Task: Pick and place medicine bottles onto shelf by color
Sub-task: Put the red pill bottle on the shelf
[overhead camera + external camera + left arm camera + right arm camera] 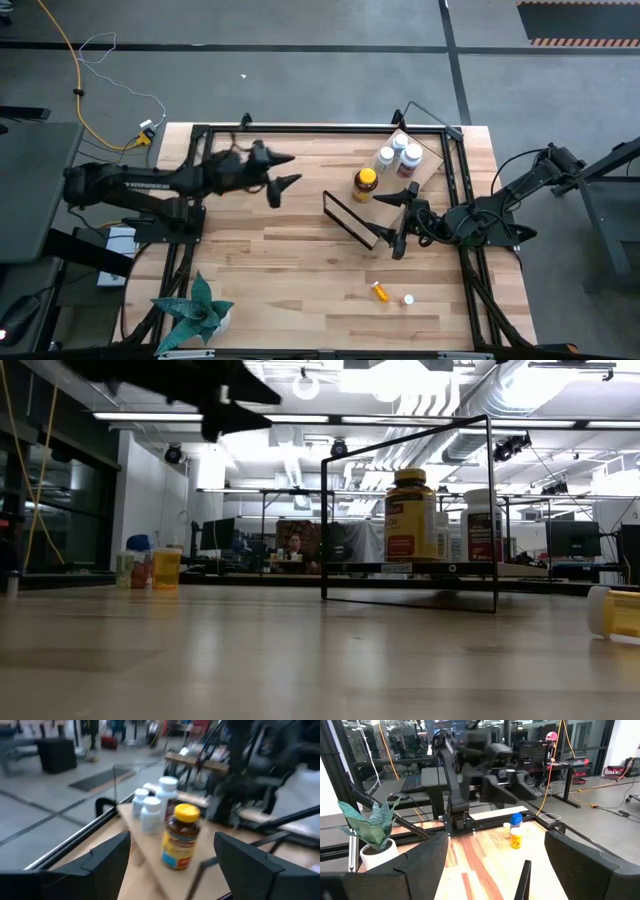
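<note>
Left hand (285, 172) empty; fingertips blurred.

amber bottle (365, 184) on shelf (425, 170), left claw (284, 170) open

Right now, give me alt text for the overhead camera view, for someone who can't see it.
On a wooden table, an amber bottle and three white bottles stand on a shelf. The open left gripper hovers beside it; the right gripper, also open, waits nearby.

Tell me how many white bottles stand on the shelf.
3: white bottles clustered at the shelf's far end, behind the amber bottle. More may be hidden.
</note>
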You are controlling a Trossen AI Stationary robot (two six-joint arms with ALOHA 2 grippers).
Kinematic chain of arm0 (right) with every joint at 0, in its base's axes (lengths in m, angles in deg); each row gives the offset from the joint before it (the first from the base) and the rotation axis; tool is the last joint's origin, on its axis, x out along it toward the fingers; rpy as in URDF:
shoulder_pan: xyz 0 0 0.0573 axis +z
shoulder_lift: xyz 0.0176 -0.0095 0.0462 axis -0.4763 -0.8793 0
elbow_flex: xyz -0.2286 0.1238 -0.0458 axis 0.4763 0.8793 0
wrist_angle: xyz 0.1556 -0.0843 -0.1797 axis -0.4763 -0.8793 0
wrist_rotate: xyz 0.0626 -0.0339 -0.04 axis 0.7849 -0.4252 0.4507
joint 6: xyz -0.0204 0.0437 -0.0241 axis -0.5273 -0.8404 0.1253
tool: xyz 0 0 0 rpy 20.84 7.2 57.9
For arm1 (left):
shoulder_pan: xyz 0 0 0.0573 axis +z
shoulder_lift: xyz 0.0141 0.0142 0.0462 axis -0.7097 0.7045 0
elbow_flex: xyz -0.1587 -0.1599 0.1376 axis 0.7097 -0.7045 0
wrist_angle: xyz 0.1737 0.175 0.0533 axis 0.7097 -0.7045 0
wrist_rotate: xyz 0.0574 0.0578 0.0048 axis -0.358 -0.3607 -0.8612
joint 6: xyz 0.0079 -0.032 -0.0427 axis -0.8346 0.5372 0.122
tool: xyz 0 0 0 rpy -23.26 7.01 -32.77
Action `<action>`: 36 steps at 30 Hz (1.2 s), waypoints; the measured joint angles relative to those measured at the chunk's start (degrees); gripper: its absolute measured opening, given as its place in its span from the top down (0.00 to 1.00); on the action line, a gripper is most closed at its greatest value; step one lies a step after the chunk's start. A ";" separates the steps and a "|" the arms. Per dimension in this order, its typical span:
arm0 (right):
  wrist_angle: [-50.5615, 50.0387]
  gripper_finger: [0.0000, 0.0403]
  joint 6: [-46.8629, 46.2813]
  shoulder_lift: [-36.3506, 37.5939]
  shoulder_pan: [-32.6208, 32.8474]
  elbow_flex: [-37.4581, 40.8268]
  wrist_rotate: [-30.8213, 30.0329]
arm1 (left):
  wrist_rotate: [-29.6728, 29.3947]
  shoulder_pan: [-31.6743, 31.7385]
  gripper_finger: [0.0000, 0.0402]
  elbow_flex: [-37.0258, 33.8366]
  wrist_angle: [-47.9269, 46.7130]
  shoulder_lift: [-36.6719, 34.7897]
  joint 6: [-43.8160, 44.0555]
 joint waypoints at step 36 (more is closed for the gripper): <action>-86.27 0.20 -71.75 -19.67 11.42 -37.43 19.25 | 0.04 -6.86 0.31 -13.71 21.82 -7.36 -5.12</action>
